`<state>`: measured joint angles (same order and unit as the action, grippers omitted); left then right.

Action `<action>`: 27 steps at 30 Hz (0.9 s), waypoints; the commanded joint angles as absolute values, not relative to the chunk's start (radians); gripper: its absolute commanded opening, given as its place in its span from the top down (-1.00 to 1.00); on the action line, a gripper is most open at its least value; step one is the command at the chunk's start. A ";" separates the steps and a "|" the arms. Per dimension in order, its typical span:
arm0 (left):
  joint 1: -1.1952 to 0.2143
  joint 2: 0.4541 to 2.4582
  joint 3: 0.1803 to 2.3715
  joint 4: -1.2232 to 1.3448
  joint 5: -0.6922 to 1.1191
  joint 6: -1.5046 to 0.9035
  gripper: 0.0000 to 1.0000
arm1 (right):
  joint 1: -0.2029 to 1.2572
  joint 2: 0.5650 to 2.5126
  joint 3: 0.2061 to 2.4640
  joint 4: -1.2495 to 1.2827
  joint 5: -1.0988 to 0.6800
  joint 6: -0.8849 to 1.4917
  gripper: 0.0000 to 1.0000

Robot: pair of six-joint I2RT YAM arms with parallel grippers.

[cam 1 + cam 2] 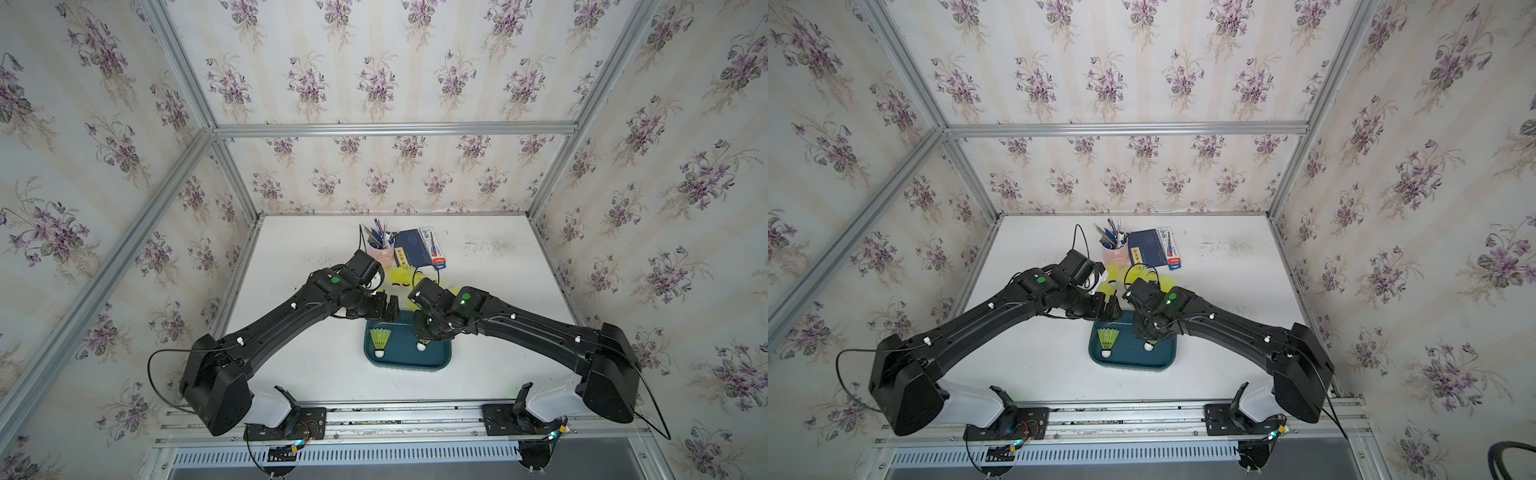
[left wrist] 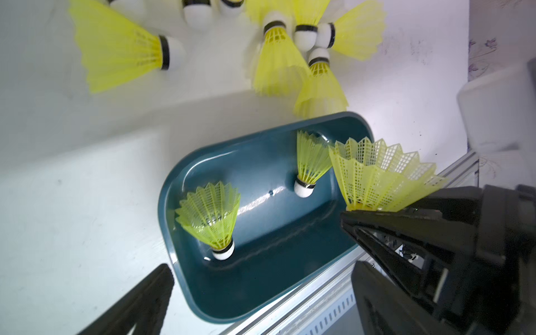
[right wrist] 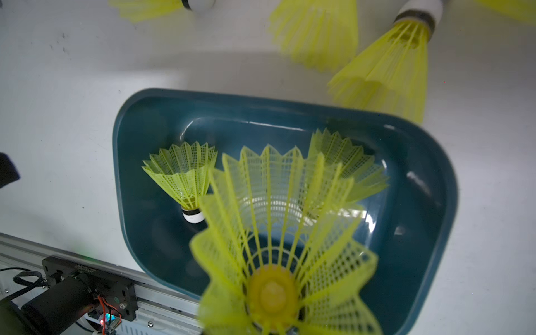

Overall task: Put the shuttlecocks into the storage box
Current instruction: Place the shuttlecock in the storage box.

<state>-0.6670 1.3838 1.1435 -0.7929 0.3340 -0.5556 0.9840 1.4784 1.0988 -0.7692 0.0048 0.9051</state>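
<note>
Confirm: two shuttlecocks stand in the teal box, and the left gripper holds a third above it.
Wrong arm. The right gripper holds the third shuttlecock above the teal box, as the left wrist view shows; the left gripper is open, empty. Inside, two shuttlecocks do stand.

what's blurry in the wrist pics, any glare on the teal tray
Left wrist view: loose shuttlecocks on the table are blurred, the boxed shuttlecocks sharp, a glare streak crosses the storage box floor. Right wrist view: the held shuttlecock goes soft at its base near the lens; glare spots on the box wall.
</note>
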 commanded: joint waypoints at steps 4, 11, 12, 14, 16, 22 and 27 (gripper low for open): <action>-0.667 1.294 1.052 -0.831 0.301 -0.530 -0.99 | 1.018 1.543 1.087 -0.682 -0.026 0.983 0.62; -0.667 1.226 0.965 -0.798 0.309 -0.530 -0.99 | 1.029 1.605 1.085 -0.642 -0.043 0.988 0.61; -0.667 1.220 0.954 -0.790 0.310 -0.531 -0.99 | 1.029 1.613 1.084 -0.638 -0.044 0.989 0.61; -0.667 1.213 0.940 -0.777 0.317 -0.533 -0.99 | 1.029 1.621 1.079 -0.632 -0.046 0.992 0.61; -0.667 1.205 0.922 -0.756 0.328 -0.537 -0.99 | 1.029 1.628 1.075 -0.628 -0.038 0.992 0.61; -0.667 1.200 0.901 -0.719 0.341 -0.550 -0.99 | 1.029 1.665 1.077 -0.611 -0.013 0.986 0.60; -0.667 1.205 0.902 -0.715 0.345 -0.549 -0.99 | 1.029 1.697 1.080 -0.603 0.014 0.991 0.60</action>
